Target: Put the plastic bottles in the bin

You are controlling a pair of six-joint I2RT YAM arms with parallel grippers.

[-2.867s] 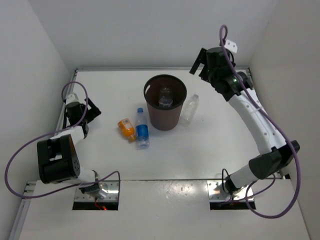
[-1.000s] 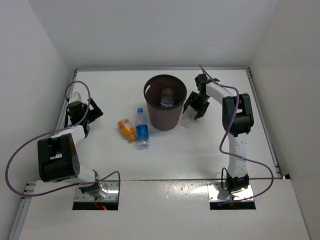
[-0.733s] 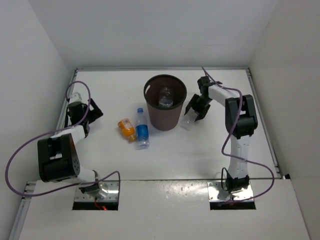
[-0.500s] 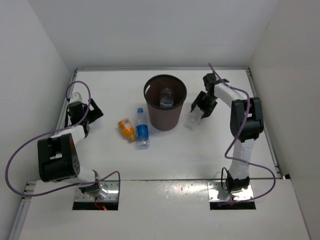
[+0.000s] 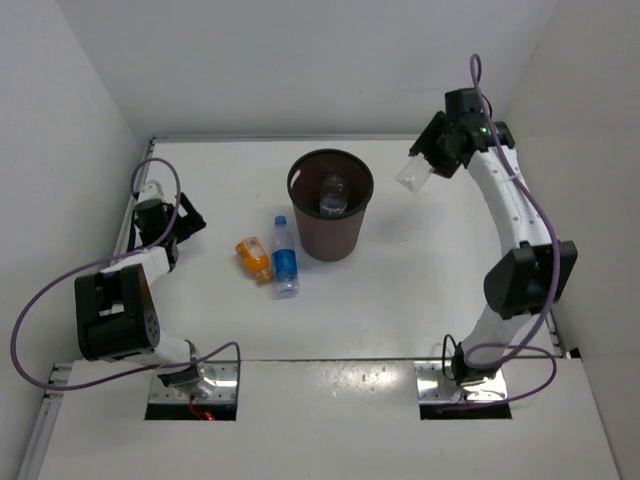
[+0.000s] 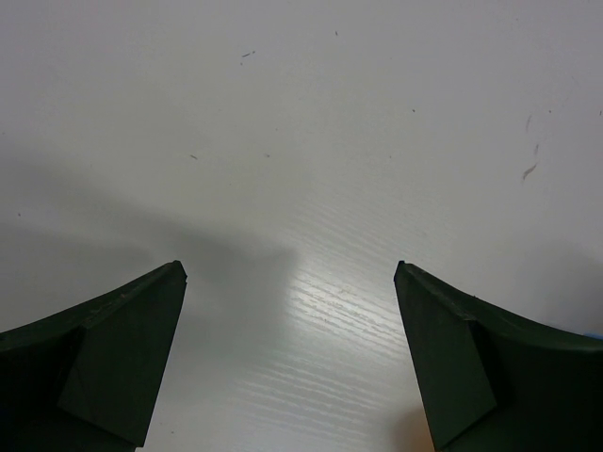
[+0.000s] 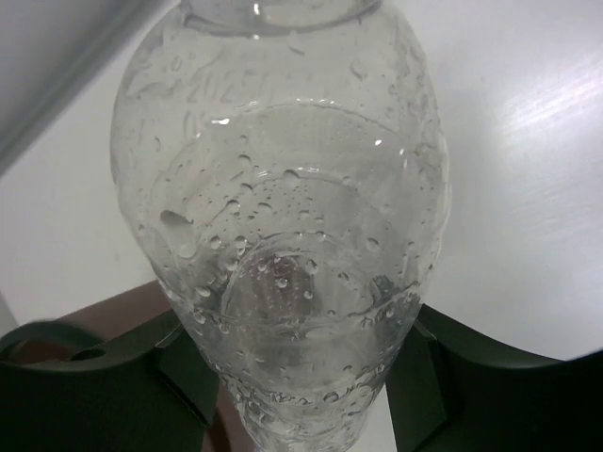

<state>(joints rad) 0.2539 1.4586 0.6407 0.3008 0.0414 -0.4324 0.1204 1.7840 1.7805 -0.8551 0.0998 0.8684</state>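
Note:
My right gripper [image 5: 428, 163] is shut on a plain clear bottle [image 5: 411, 174], held in the air to the right of and behind the dark brown bin [image 5: 300, 214]. In the right wrist view the wet clear bottle [image 7: 283, 207] fills the frame between my fingers [image 7: 184, 372], with a strip of brown bin [image 7: 113, 306] below. Another clear bottle [image 5: 332, 196] lies inside the bin. A stubby orange bottle [image 5: 253, 255] and a blue-labelled bottle [image 5: 285, 258] lie on the table left of the bin. My left gripper [image 5: 188, 222] [image 6: 288, 282] stands open over bare table at the far left.
White walls close in the table [image 5: 420, 290] at the back and on both sides. Purple cables loop along both arms. The left wrist view holds mostly white tabletop [image 6: 311, 141].
My right gripper closed on the clear bottle lying to the right of the bin, then lifted it up and toward the back right. The left arm has not moved.

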